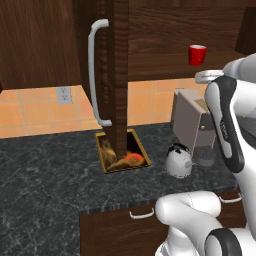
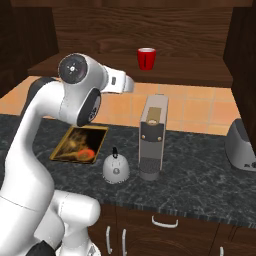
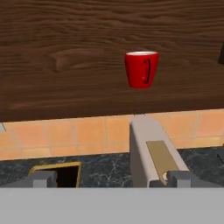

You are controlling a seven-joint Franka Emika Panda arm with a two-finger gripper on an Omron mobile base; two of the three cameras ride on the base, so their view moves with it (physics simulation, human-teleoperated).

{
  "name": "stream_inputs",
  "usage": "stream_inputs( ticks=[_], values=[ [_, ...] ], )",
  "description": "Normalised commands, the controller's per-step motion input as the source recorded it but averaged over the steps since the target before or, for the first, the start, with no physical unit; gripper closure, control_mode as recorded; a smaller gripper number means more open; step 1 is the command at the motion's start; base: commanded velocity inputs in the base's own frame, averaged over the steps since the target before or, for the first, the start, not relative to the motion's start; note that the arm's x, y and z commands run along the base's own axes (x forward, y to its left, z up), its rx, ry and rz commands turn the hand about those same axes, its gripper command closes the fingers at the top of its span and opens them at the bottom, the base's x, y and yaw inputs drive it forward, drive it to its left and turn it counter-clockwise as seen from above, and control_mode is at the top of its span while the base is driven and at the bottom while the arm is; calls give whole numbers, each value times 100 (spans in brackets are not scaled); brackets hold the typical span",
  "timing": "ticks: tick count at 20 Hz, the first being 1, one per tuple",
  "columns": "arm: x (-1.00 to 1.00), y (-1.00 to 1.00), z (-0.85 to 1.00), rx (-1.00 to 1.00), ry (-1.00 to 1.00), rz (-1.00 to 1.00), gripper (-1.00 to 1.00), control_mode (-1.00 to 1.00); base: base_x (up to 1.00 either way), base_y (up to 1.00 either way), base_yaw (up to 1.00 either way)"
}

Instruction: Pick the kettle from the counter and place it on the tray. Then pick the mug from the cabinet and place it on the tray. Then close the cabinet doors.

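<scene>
- Claw (image 3: 111, 179): my two fingertips stand far apart at the bottom of the hand view, jaws wide, nothing between them. It hangs high above the counter (image 1: 45, 180), facing the cabinet (image 2: 150, 20).
- Landmark: the coffee machine (image 2: 152, 137).
- Kettle (image 2: 116, 168): on the counter just beside the machine, on its tray side, upright, not yet on the tray (image 2: 80, 144). Risk: coming down on it, a finger could clip the machine's wall and knock the kettle over.
- Tray: beyond the kettle from the machine. In the left base view an open cabinet door (image 1: 117, 75) hangs over it, handle (image 1: 95, 75) outward. Risk: carrying the kettle in, my arm may strike that door edge; the drop spot is partly hidden from that side.
- Mug (image 3: 141, 69): on the cabinet shelf above and behind the machine, handle turned toward me. Risk: reaching for it first breaks the order.
</scene>
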Motion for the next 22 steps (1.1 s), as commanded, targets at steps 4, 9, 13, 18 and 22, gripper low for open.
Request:
stream_inputs(
  ticks=[4, 9, 13, 18, 22],
  values=[
    [0, -33, 23, 3, -4, -11, -100, -100, 0, 0, 0],
    [6, -9, 19, 1, 0, -6, -100, -100, 0, 0, 0],
    [18, -19, 25, 0, -1, 0, -100, -100, 0, 0, 0],
    [40, -9, 25, 0, 0, 0, -100, -100, 0, 0, 0],
    [41, -8, 14, 0, 0, 1, -100, -100, 0, 0, 0]
  ],
)
